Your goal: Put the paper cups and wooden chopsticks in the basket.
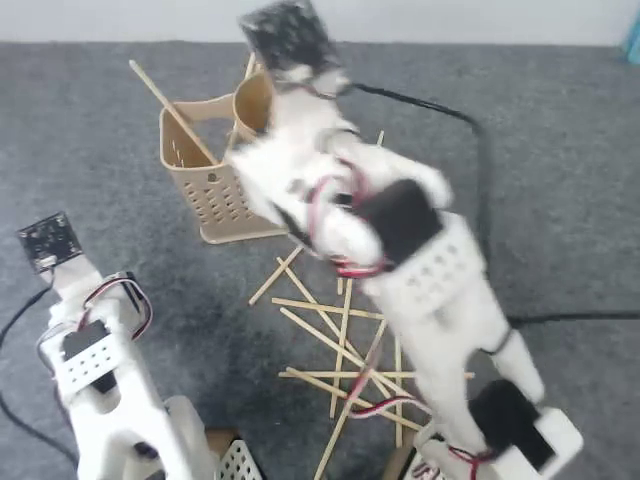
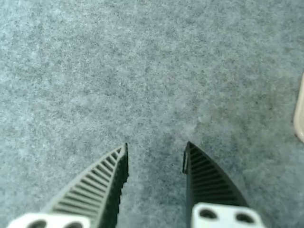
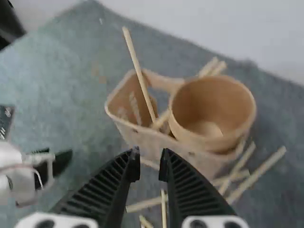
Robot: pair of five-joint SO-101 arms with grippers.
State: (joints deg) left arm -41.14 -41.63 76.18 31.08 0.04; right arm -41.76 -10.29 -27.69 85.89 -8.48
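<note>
**Above the basket: right gripper empty, loose chopsticks outstanding on the carpet**

At upper left-centre of the high view stands the basket (image 1: pixel 215 195), beige and slotted, upright on the grey carpet (image 1: pixel 560 200). One paper cup (image 1: pixel 255 100) stands upright in it, brown inside, its mouth turned up toward the right arm's camera. One chopstick in the basket (image 1: pixel 170 105) leans out toward the upper left corner of the frame.

The right arm (image 1: pixel 400 250) stretches from the lower right corner up across the centre and ends over the basket. The right gripper (image 3: pixel 148 159) has its jaws only a narrow gap apart and holds nothing. The left arm (image 1: pixel 95 370) stands at lower left. The left gripper (image 2: pixel 155 149) is about half open over bare carpet, also holding nothing.

Finding: the loose chopsticks (image 1: pixel 342 312) lie scattered at lower centre, just beside and partly under the right arm's forearm. From the right gripper they lie back toward the bottom of the frame, on the near side of the basket. They are pale, thin and crossed over one another. Several long axes run up and down the frame, while others slant across from left to right.

Assessment: the right arm is the nearer of the two. A pick would likely call for jaws set across a single stick's long axis, at a stick lying apart from the crossings.
</note>
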